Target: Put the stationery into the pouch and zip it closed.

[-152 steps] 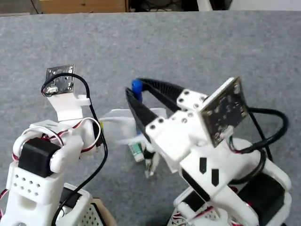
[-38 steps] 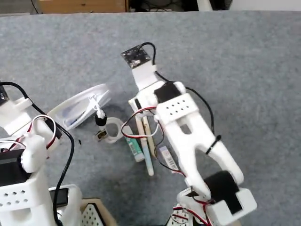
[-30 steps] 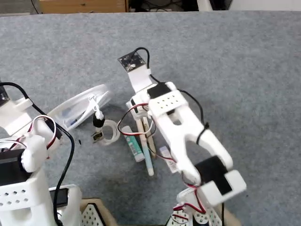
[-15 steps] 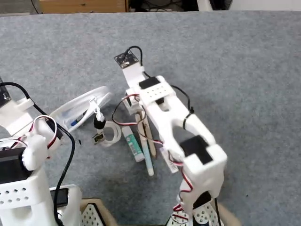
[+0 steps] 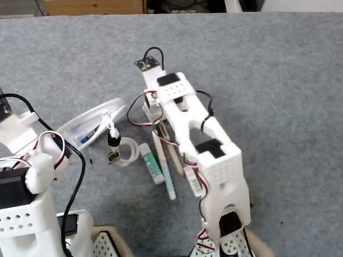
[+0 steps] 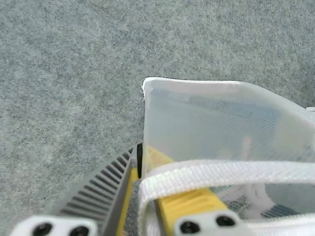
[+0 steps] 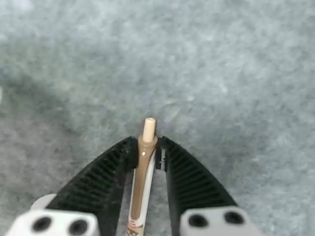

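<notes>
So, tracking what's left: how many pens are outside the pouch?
2: a tan pen in the right end effector, a pale blue pen beside it. The arm may hide others.

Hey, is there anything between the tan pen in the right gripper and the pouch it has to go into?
Yes. A coiled white cable with a black part and a metal plug lies between the tan pen and the pouch. Lifted, the pen could likely pass above it.
</notes>
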`<action>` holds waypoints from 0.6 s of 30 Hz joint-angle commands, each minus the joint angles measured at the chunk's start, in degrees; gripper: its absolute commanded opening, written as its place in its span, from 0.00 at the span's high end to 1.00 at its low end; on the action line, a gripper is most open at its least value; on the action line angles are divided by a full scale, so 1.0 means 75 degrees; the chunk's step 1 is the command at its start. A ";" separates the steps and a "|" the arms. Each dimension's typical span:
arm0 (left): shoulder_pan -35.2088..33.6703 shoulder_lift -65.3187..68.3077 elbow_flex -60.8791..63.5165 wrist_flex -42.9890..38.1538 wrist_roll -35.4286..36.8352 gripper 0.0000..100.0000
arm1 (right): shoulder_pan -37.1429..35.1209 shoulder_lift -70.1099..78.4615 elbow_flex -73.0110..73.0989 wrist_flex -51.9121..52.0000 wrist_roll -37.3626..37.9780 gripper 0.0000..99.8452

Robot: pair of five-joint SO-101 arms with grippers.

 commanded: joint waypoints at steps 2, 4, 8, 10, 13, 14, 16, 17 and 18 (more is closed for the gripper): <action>-0.0053 0.0082 -0.0041 0.0012 0.0059 0.97 | 0.0246 0.0182 -0.0651 0.0258 -0.0070 0.96; -0.0053 0.0082 -0.0041 0.0012 0.0059 0.97 | 0.0258 0.0182 -0.0756 0.0258 -0.0059 0.99; -0.0041 0.0082 -0.0041 0.0012 0.0059 0.97 | 0.0246 -0.0018 -0.0826 0.0270 -0.0012 0.99; -0.0041 0.0082 -0.0041 0.0012 0.0059 0.97 | 0.0246 -0.0205 -0.0826 0.0270 -0.0012 0.99; -0.0029 0.0082 -0.0041 0.0012 0.0059 0.97 | 0.0246 -0.0568 -0.0815 0.0270 -0.0012 0.99; -0.0018 0.0082 -0.0041 0.0012 0.0059 0.97 | 0.0246 -0.0733 -0.0815 0.0270 -0.0012 0.99; -0.0018 0.0082 -0.0041 0.0012 0.0059 0.97 | 0.0246 -0.1096 -0.0826 0.0363 0.0000 0.99; -0.0018 0.0082 -0.0041 0.0012 0.0059 0.97 | 0.0246 -0.1307 -0.0826 0.0399 0.0000 0.99; -0.0018 0.0082 -0.0041 0.0012 0.0059 0.97 | 0.0246 -0.1541 -0.0826 0.0422 0.0000 0.99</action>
